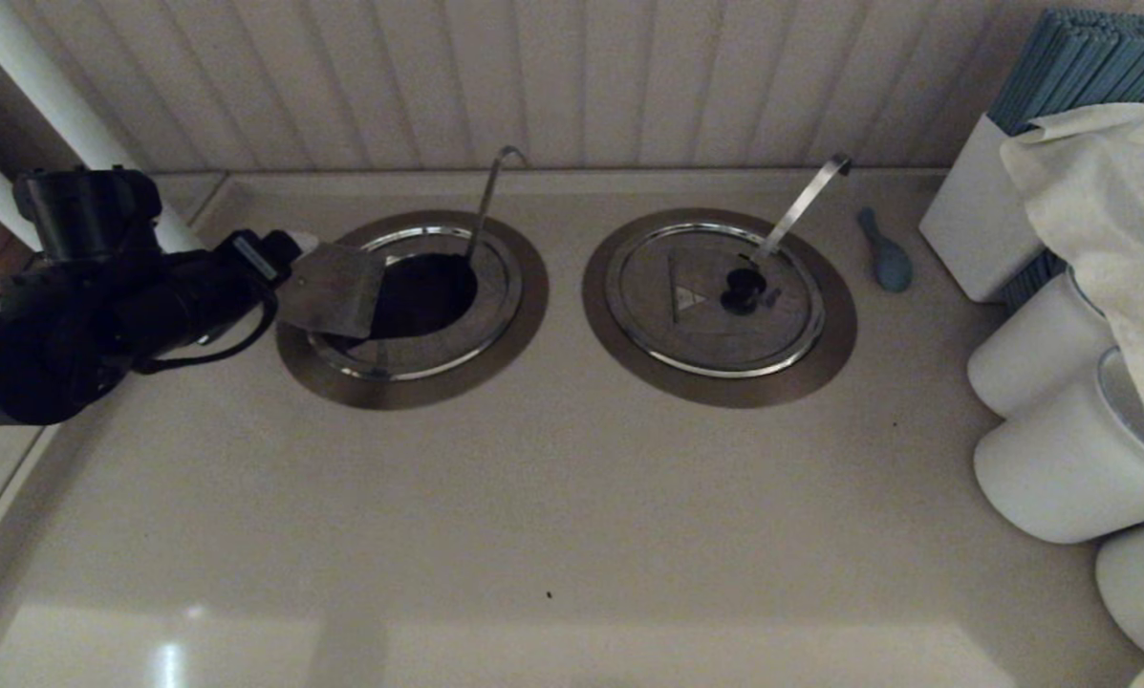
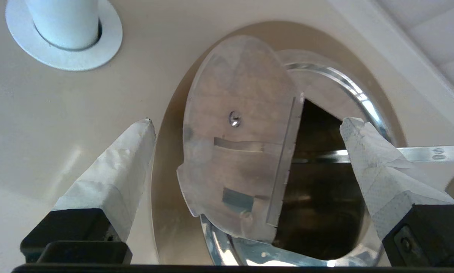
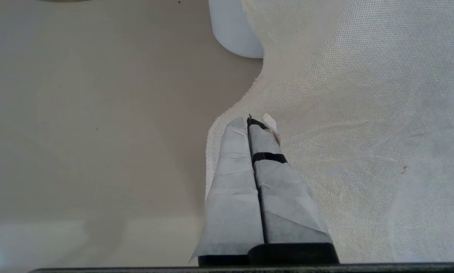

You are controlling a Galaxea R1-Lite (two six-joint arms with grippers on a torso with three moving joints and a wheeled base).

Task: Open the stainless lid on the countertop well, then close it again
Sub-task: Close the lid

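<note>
The stainless lid (image 1: 334,287) is folded up: its front flap stands raised at the left of the countertop well (image 1: 500,287), and the dark hollow lies bare. The thin hooked rod (image 1: 487,199) rises from the well. My left gripper (image 1: 306,253) is just left of the raised flap. In the left wrist view the left gripper (image 2: 249,121) is open, and the flap's underside (image 2: 242,163) shows between the fingers (image 2: 132,159), apart from both. The knob is hidden. My right gripper (image 3: 249,123) is shut and empty over a white cloth, outside the head view.
The twin lid (image 1: 715,296) lies shut on the right well, with its flat ladle handle (image 1: 801,205). A blue utensil (image 1: 885,253), white containers (image 1: 1049,354) and a draped cloth (image 1: 1107,191) crowd the right side. A white post (image 2: 63,22) stands left of the well.
</note>
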